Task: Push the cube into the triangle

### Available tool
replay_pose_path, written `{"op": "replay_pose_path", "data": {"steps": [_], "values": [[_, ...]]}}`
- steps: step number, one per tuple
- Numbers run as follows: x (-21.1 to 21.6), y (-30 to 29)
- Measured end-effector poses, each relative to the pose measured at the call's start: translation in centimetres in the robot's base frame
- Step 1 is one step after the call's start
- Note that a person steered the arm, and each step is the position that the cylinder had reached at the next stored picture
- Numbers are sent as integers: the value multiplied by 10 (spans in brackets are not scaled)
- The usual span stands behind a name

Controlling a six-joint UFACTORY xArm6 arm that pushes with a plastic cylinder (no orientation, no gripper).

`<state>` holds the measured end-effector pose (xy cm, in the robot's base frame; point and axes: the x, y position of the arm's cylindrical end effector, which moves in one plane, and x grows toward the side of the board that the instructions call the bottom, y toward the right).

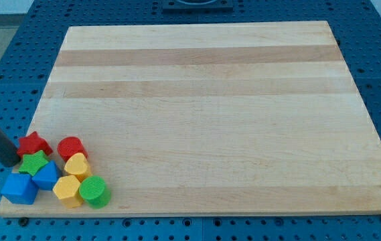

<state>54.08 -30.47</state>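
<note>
The blocks sit in a tight cluster at the board's bottom left corner. The blue cube (19, 189) is the lowest, leftmost block. A blue block that looks like the triangle (46, 176) touches its upper right side. A green star (34, 163) lies just above both. My dark rod comes in from the view's left, and my tip (11, 163) rests at the board's left edge. It is right beside the green star and the red star (34, 142), and just above the blue cube.
A red cylinder (70, 147), a rounded yellow block (78, 165), a yellow hexagon (67, 191) and a green cylinder (95, 192) close the cluster on its right. The wooden board (203, 107) lies on a blue pegboard table; its left and bottom edges are next to the blocks.
</note>
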Motion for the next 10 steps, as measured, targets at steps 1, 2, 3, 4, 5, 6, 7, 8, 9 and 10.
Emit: {"op": "replay_pose_path", "data": {"steps": [1,2,3,4,5,6,7,8,9,10], "values": [[7,0],[12,0],[16,0],[26,1],[67,0],[77,6],[77,21],[76,36],[77,49],[77,60]]}}
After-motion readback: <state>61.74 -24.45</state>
